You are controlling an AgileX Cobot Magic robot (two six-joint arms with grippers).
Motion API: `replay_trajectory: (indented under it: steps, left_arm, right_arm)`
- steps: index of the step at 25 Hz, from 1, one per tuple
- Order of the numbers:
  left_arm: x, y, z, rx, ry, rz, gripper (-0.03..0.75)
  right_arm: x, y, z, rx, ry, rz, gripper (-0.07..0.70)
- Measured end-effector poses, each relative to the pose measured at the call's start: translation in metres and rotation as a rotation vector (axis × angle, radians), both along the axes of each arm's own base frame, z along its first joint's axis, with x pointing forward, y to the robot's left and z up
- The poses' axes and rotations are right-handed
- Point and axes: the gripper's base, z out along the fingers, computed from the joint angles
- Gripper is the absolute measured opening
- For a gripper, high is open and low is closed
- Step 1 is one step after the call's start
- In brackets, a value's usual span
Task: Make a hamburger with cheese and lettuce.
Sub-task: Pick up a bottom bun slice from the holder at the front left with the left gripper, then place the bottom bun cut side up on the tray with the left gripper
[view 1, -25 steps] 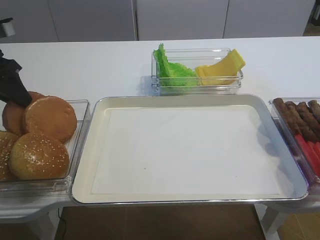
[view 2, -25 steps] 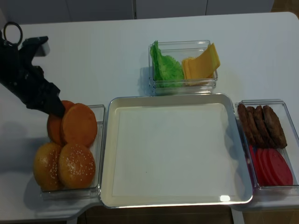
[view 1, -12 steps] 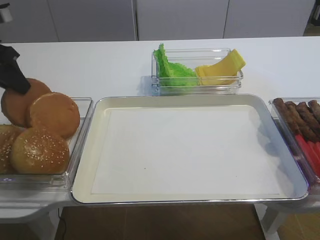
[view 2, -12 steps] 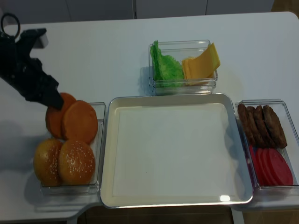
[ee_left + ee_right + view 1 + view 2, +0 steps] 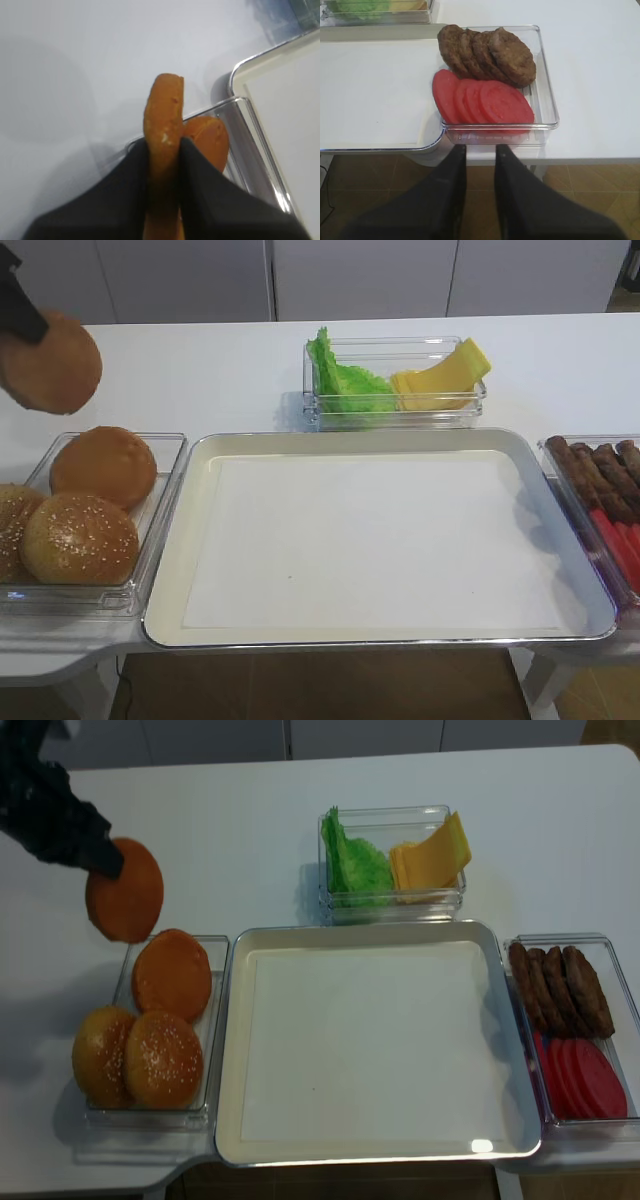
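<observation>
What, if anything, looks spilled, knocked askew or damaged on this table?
Nothing stands out. The clear tubs of buns, lettuce and cheese, patties and tomato sit neatly around the bare metal tray. The flat orange-brown bun half hangs edgewise in the left gripper fingers, intact.

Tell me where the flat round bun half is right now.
The flat round golden-brown bun half hangs edge-up in the shut left tool, at far left of the high views, above the clear bun container.
</observation>
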Motion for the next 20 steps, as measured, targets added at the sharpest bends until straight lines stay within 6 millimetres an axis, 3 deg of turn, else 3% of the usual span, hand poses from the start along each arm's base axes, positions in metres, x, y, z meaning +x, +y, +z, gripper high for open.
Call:
replay_trajectory:
  steps: [3,6,20]
  left_arm:
    - [-0.003,-0.001,0.018,-0.003,-0.049,0.021,0.119]
    - [-0.009,-0.015,0.033,0.001,-0.09,-0.006,0.119]
    - [-0.04,-0.153,0.037,0.179,-0.133,-0.28,0.118]
  right_arm:
    - [0.0,0.0,0.0,0.0,0.0,0.0,0.153]
    - [0.0,0.0,0.0,0.0,0.0,0.0,0.153]
    - [0.0,0.0,0.0,0.001,0.0,-0.001,0.153]
